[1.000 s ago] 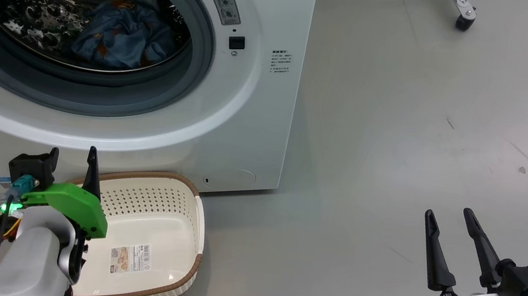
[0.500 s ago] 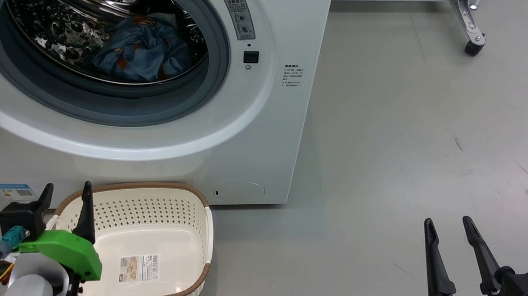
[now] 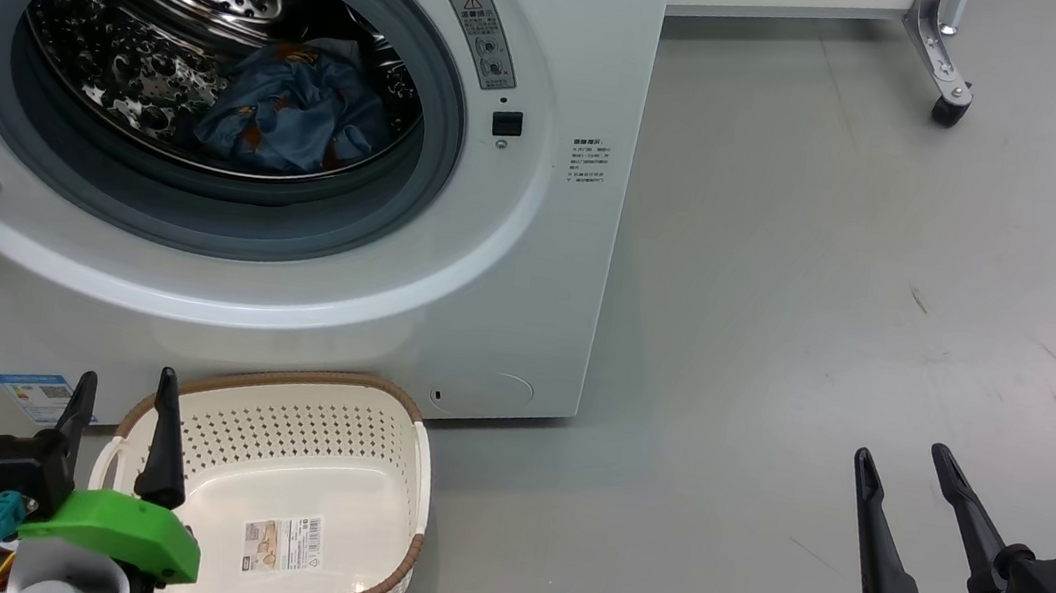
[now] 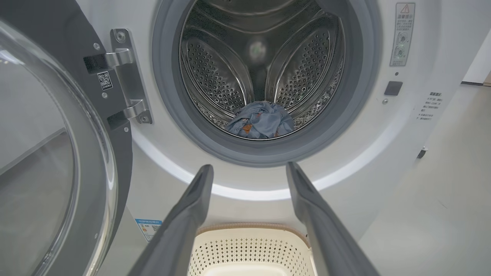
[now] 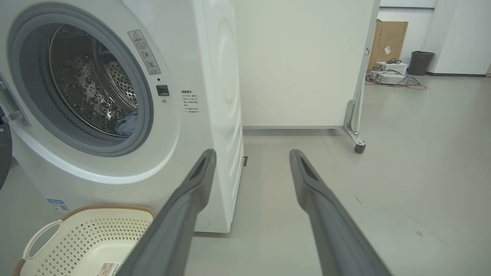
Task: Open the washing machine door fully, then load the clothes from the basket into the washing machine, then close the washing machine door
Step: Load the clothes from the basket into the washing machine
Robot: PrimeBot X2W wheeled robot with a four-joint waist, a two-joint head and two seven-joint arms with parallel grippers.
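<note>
left gripper [image 3: 127, 378] apart, pulled back near basket [image 3: 320, 427] | right gripper [image 3: 900, 453] apart, unmoved | clothes [image 3: 293, 122] in washing machine [image 3: 532, 267]

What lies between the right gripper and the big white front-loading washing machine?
Bare grey floor, in the head view, separates the right gripper from the white washing machine.

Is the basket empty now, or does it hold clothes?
Empty, as far as visible: the basket has a bare floor with just a label sticker, and the clothes lie in the drum.
</note>
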